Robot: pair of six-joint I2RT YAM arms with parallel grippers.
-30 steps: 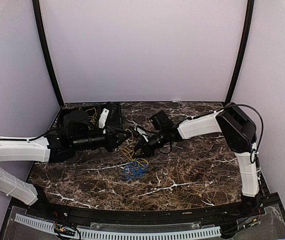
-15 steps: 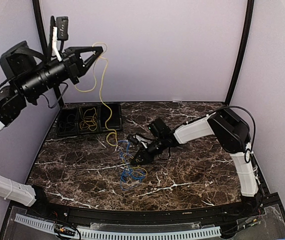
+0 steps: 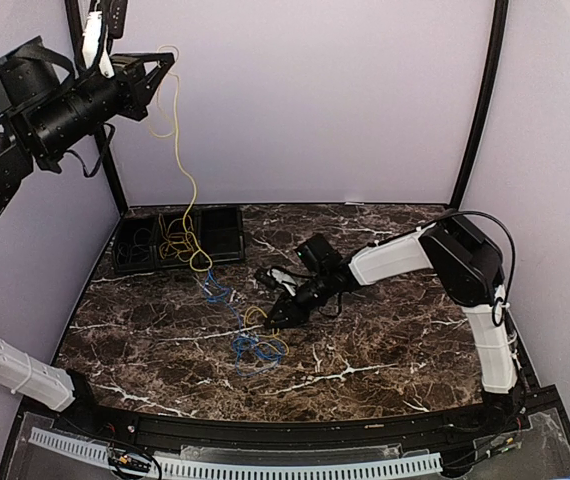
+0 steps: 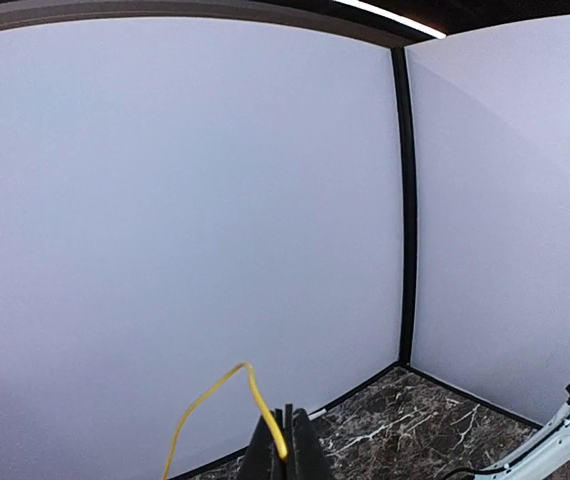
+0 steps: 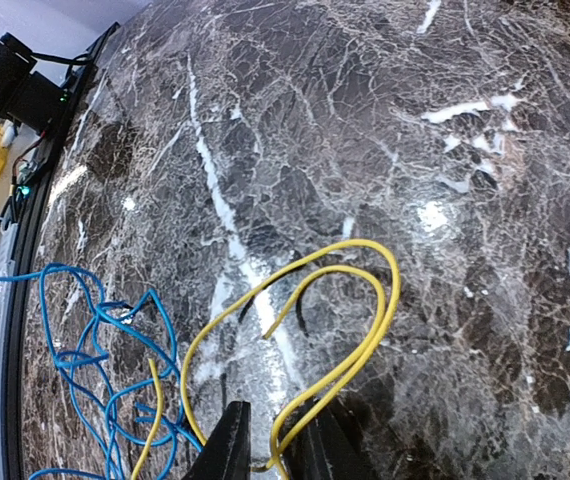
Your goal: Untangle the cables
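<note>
My left gripper [image 3: 165, 68] is raised high at the back left, shut on the yellow cable [image 3: 180, 150]. In the left wrist view the jaws [image 4: 287, 442] are closed with the yellow cable [image 4: 210, 395] arching out of them. The cable hangs down to the table and runs through the blue cable [image 3: 255, 348], part of which is drawn up towards the tray. My right gripper [image 3: 273, 318] is low on the table beside the blue bundle. In the right wrist view its jaws [image 5: 270, 445] are nearly closed around a yellow loop [image 5: 380, 300], with the blue cable [image 5: 85, 340] at the left.
A black tray with compartments [image 3: 227, 240] stands at the back left, holding a black coiled cable [image 3: 137, 243] and some yellow cord. White walls with black corner posts [image 3: 475, 110] enclose the marble table [image 3: 385, 340].
My left gripper has gone from the table to high up at the back left, drawing the yellow cable up loosely. The blue cable has been dragged left. The right gripper has barely moved.
</note>
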